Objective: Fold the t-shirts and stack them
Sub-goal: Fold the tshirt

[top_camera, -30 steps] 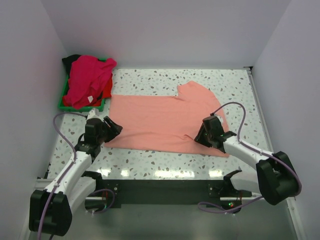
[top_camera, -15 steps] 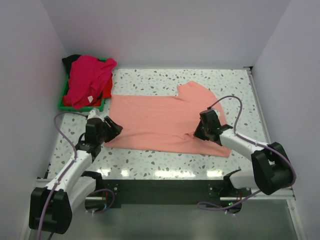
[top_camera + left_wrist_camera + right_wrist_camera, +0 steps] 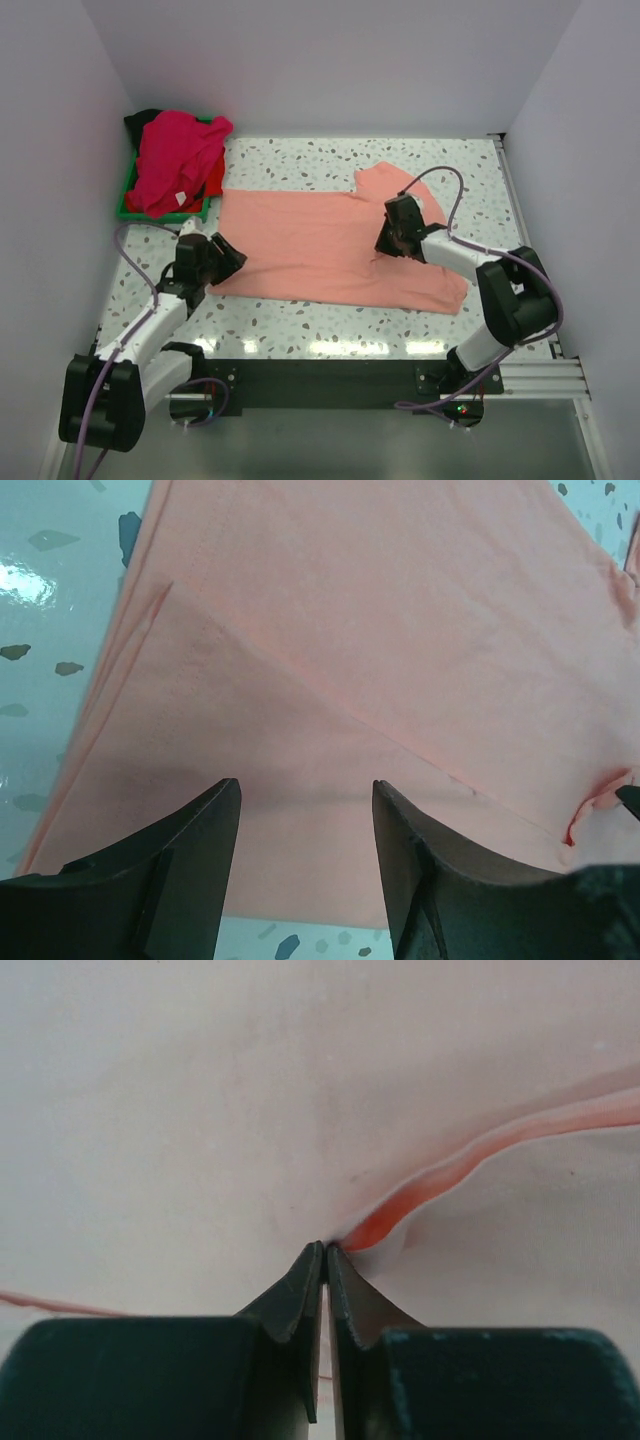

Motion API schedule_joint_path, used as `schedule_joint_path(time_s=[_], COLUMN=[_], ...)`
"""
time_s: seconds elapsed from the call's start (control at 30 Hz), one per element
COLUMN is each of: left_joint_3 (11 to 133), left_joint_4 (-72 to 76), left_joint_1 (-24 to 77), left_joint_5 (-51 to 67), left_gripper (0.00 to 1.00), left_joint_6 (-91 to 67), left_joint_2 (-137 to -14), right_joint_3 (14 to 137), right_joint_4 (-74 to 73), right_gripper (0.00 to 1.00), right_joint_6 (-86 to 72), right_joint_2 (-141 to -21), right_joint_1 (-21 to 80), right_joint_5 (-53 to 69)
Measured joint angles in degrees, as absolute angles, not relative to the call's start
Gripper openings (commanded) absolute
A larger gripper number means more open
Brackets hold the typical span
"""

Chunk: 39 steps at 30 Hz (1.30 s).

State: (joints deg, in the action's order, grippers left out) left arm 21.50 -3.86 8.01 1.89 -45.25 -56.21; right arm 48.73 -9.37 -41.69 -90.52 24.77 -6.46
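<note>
The salmon-pink t-shirt (image 3: 300, 245) lies spread flat across the middle of the table. My left gripper (image 3: 228, 258) is open at its near-left corner. In the left wrist view the jaws (image 3: 305, 785) stand wide apart just above the cloth (image 3: 350, 660), holding nothing. My right gripper (image 3: 385, 240) is on the shirt's right part. In the right wrist view it (image 3: 325, 1248) is shut, pinching a raised fold of the shirt (image 3: 200, 1110) at its tips. A magenta-pink t-shirt (image 3: 175, 155) lies heaped over a red one (image 3: 213, 182) and a black one (image 3: 145, 118) at the far left.
The heap of shirts sits in a green tray (image 3: 125, 210) in the far-left corner. White walls close in the table on the left, back and right. Bare speckled tabletop (image 3: 300, 320) runs between the shirt and the arm bases.
My right gripper has moved away from the near edge and leftward over the shirt, pulling cloth with it. My left gripper has barely shifted.
</note>
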Motion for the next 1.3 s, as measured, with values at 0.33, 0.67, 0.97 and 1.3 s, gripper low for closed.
schedule_joint_path(time_s=[0.33,0.67,0.97,1.3], left_joint_3=[33.2,67.5,85.2,90.4], left_joint_4=[-4.5,-7.6,-16.1,-20.8], left_joint_1=[8.0,8.1,8.1,8.1], left_joint_5=[-1.9,-11.6,-19.6,-24.9], left_gripper=[0.66,0.58,0.54,0.53], left_joint_6=[-45.2,-41.7,-39.7,-39.8], left_joint_2=[-67.0,-95.5,-116.3,-123.1], right_joint_3=[57.8,75.9,84.4,87.5], right_joint_4=[-11.9,-15.8,-17.8,-18.9], right_gripper=[0.54,0.53,0.5,0.5], right_joint_6=[-36.4,-31.5,-29.3,-27.5], right_joint_2=[-91.9,-97.4,-108.0,-110.9], right_joint_1=[23.7,11.4,10.6,8.7], right_joint_5=[-7.0,-4.2,-1.3,1.2])
